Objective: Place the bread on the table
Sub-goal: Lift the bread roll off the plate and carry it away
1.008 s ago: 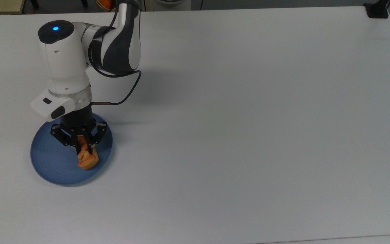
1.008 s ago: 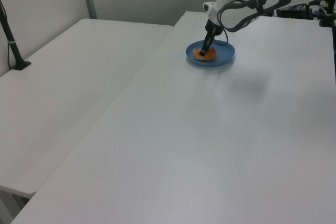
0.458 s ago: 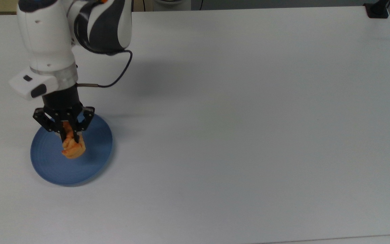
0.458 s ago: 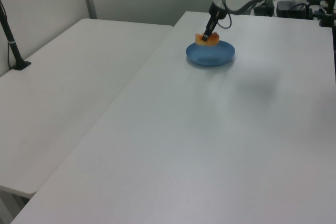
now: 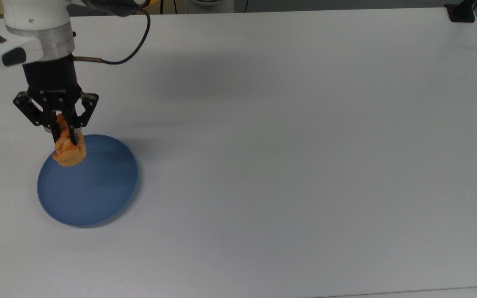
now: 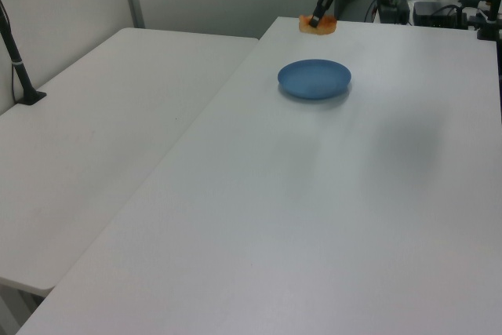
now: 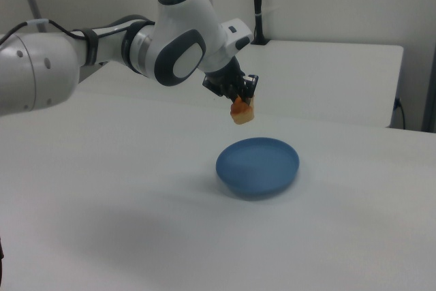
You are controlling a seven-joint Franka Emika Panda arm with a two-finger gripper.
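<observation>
A white robot arm [image 7: 170, 39] holds a small golden-orange bread [image 5: 69, 151] roll in the air above a large white table [image 5: 288, 136]. The black two-finger gripper [image 5: 65, 134] points downward with its fingers closed narrowly on the upper end of the roll, so the pastry hangs below the fingertips.

In the right view the bread [image 7: 242, 112] is clearly off every surface, with open space between it and the round blue plate [image 7: 257, 165] beneath. The gripper [image 7: 240, 100] sits just above the roll, under the arm's bulky white wrist with its blue light.

In the top view the bread overlaps the plate's [image 5: 93, 186] far-left rim, near the table's left edge (this overlap comes from the camera angle, since the roll is raised). The plate itself lies flat on the table and nothing rests on it. A thin black cable [image 5: 131, 41] loops from the wrist.

In the left view the bread [image 6: 318, 25] and gripper [image 6: 315, 20] appear near the table's far edge, well above and beyond the plate [image 6: 314, 78]. A second white table [image 6: 110, 131] stands alongside at the left view's left.
</observation>
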